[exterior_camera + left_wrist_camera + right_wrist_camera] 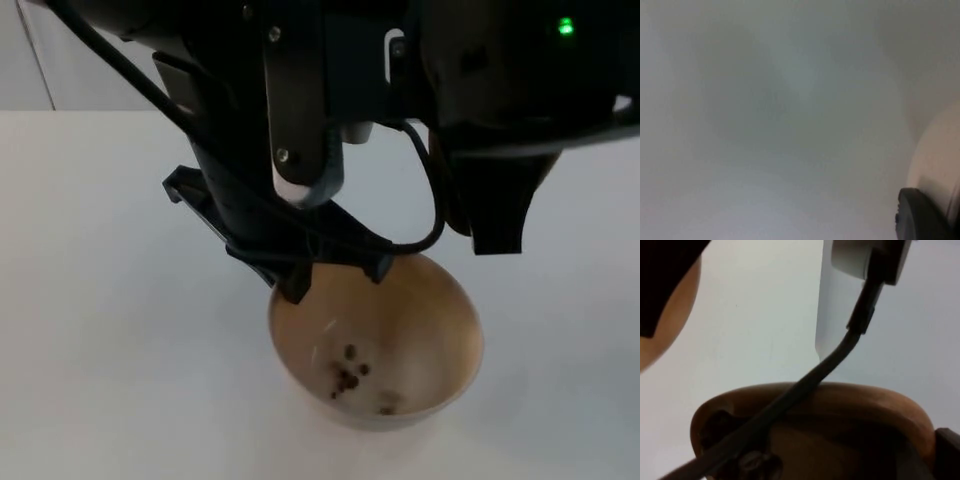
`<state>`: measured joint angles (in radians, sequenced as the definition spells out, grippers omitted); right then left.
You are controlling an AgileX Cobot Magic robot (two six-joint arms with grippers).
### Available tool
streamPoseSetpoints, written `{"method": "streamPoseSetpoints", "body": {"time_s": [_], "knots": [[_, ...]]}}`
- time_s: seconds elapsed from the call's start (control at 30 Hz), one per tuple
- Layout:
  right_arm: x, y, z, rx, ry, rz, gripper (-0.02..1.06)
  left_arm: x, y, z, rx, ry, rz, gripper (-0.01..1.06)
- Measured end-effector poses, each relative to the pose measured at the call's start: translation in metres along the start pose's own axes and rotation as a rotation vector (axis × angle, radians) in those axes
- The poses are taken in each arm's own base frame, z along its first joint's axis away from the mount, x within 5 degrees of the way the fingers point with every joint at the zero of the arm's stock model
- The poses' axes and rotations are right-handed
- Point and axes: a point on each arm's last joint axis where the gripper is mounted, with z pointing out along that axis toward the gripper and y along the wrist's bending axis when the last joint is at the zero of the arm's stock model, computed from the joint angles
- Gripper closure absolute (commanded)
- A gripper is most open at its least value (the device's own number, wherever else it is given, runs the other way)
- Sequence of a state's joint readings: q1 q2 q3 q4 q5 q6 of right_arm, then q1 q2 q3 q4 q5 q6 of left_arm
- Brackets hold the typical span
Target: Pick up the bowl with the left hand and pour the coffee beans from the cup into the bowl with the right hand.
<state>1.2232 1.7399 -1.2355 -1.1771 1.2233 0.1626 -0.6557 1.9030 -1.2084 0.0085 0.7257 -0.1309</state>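
left gripper (335, 268) clamps bowl (430, 330) rim (beans (347, 376) inside)

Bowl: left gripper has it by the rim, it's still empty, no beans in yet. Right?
Not empty. The top view shows a few coffee beans already on the bottom of the bowl. The left gripper does hold it by the rim.
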Motion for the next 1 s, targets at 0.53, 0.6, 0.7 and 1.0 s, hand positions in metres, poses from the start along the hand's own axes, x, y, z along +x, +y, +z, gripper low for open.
{"method": "streamPoseSetpoints", "body": {"time_s": [0.53, 0.6, 0.7, 1.0], "knots": [[0.0027, -0.0060, -0.0028, 0.025, -0.008, 0.022, 1.04, 0.0001, -0.0005, 0.0000, 0.006, 0.001, -0.006, 1.05], [0.0031, -0.0068, -0.0033, 0.028, -0.010, 0.024, 1.04, 0.0001, -0.0005, 0.0000, 0.006, 0.001, -0.006, 1.05], [0.0040, -0.0080, -0.0041, 0.029, -0.012, 0.027, 1.04, 0.0001, -0.0005, 0.0000, 0.006, 0.001, -0.006, 1.05], [0.0061, -0.0093, -0.0059, 0.018, -0.014, 0.041, 1.04, 0.0001, -0.0005, 0.0000, 0.006, 0.001, -0.006, 1.05]]}}
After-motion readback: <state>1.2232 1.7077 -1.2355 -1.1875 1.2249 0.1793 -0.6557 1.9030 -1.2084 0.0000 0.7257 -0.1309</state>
